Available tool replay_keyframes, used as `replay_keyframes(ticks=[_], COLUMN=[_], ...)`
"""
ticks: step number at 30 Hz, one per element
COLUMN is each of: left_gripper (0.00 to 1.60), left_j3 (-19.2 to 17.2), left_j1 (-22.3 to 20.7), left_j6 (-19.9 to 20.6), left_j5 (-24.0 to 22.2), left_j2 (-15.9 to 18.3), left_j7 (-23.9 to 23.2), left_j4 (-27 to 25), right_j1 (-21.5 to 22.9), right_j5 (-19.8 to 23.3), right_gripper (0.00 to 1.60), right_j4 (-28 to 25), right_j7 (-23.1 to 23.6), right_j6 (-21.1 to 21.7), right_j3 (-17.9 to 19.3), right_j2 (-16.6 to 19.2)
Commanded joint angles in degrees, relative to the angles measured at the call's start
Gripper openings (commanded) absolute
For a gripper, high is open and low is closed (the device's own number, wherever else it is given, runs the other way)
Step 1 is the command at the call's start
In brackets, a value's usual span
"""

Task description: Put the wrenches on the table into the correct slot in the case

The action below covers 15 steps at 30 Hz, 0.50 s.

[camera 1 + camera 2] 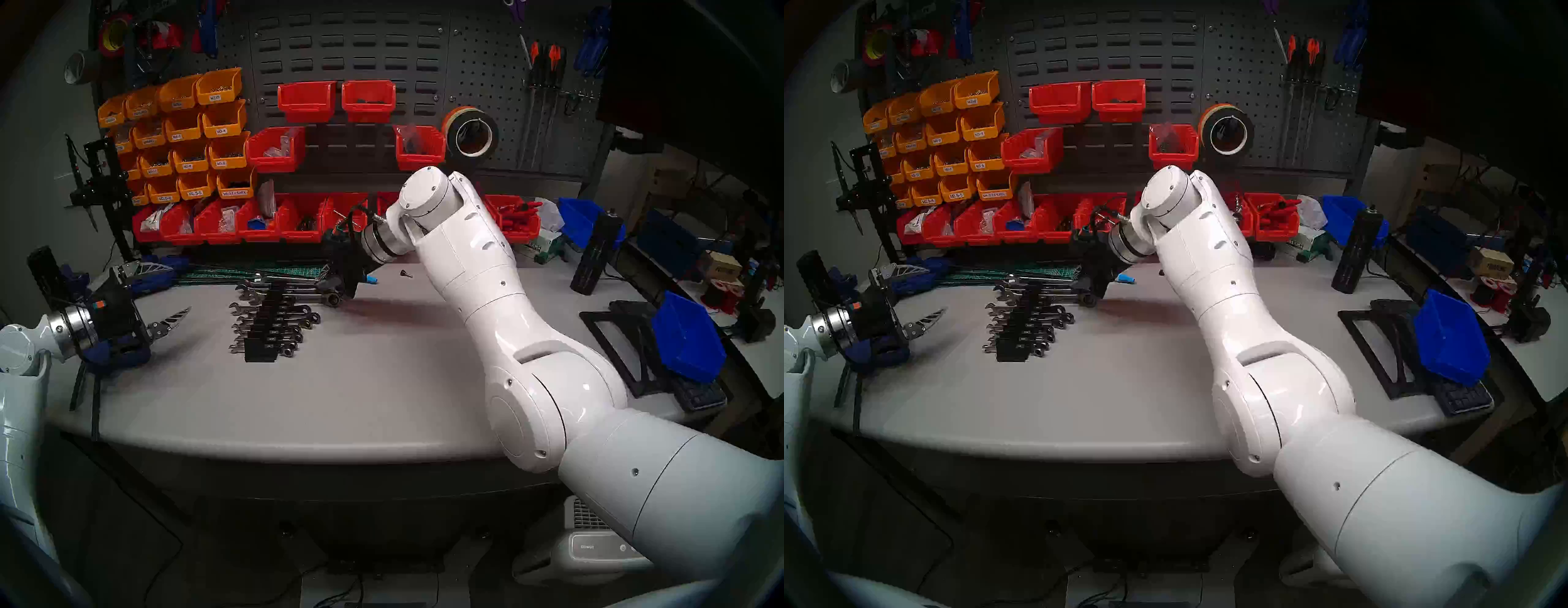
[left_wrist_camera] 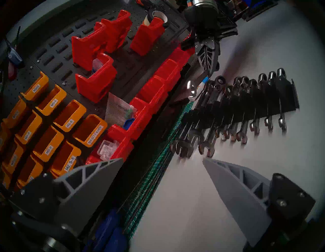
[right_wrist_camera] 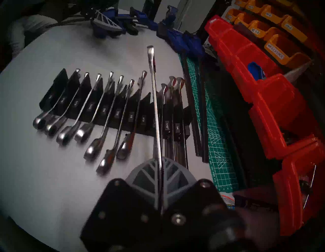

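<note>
Right gripper [image 3: 161,177] tight around wrench [image 3: 154,98]

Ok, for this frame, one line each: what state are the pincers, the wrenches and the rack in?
Right pincer: shut on a wrench, above the rack.
Held wrench: clamped on edge, lifted, not yet seated.
Left pincer: open, empty, off to the side.
Black rack: lying on the grey table, most grooves filled, one near the held wrench looks free.
Racked wrenches: seated on edge in their grooves.

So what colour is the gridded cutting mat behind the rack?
Green with pale grid lines, clearest in the right wrist view.
</note>
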Motion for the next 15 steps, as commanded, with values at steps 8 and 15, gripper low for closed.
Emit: replay_keyframes(ticks=[8,15], left_gripper=[1.6,1.6], left_j3=[-1.1,-1.1], left_j1=[-1.2,-1.2], left_j6=[0.1,0.2], left_j5=[-0.9,-0.9], left_j2=[0.7,0.7], left_j7=[0.3,0.3], left_j4=[-0.8,-0.8], right_j1=[1.6,0.6], right_j5=[0.4,-0.2], right_gripper=[0.0,0.0], right_j4=[-0.8,-1.6], right_j7=[1.0,2.1], right_j6=[0.0,0.7], right_j3=[-0.6,-1.2], right_j2=[-2.1,-1.7])
